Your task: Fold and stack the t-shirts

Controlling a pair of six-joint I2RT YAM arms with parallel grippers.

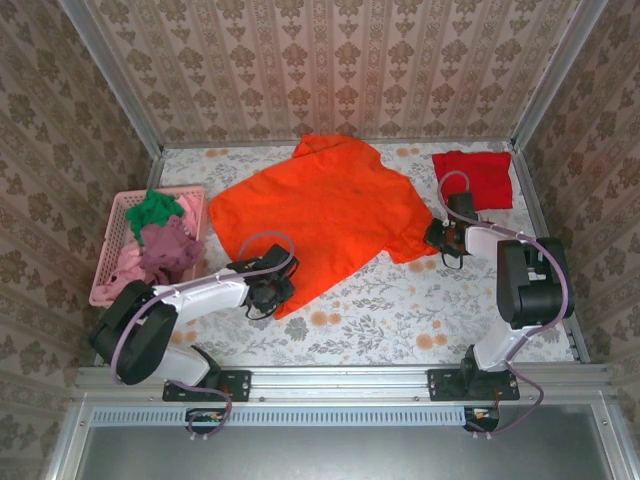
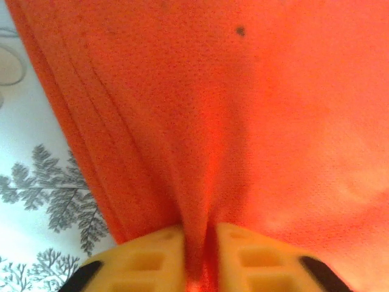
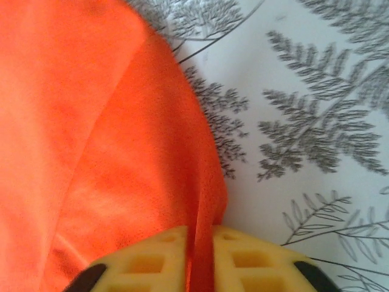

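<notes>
While your table point(image 1: 400, 320) holds the orange t-shirt point(image 1: 320, 215) spread across its middle and the folded red t-shirt point(image 1: 475, 178) at its far right corner, your left gripper point(image 2: 196, 255) is clamped on the orange cloth's near corner, your right gripper point(image 3: 200, 258) on its right edge.

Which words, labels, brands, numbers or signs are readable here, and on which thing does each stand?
None readable. The orange t-shirt, red t-shirt, pink basket and patterned table cover carry no text; the dark speck on the orange cloth is a spot, not a letter.
</notes>
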